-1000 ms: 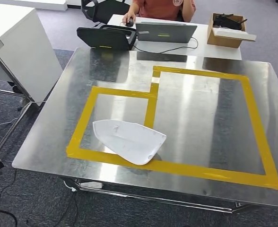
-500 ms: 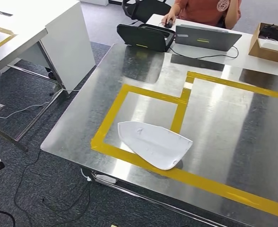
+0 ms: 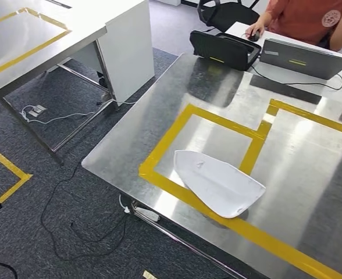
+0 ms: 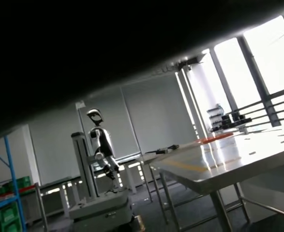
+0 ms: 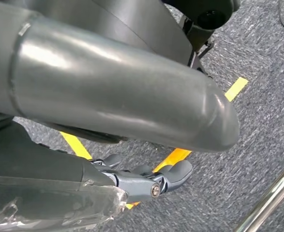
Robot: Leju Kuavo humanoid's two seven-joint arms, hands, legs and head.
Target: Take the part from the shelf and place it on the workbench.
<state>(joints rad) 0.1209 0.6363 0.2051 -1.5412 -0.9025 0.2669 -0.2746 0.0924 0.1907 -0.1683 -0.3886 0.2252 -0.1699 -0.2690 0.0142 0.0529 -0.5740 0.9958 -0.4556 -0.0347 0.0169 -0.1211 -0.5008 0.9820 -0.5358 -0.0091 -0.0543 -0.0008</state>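
Turning marks this moment: the whole scene has slid rightward against a second ago, so the camera swings left while nothing on the bench (image 3: pixel 129 139) moves. The white part (image 3: pixel 217 183) lies near the bench's near edge, across the yellow tape (image 3: pixel 169 131), so I judge the placing done. Right robot hand (image 5: pixel 148 181) hangs over carpet, fingers apart, holding nothing; left hand's state I cannot tell. Open floor lies off the bench's left edge, cables (image 3: pixel 72 226) trailing there.
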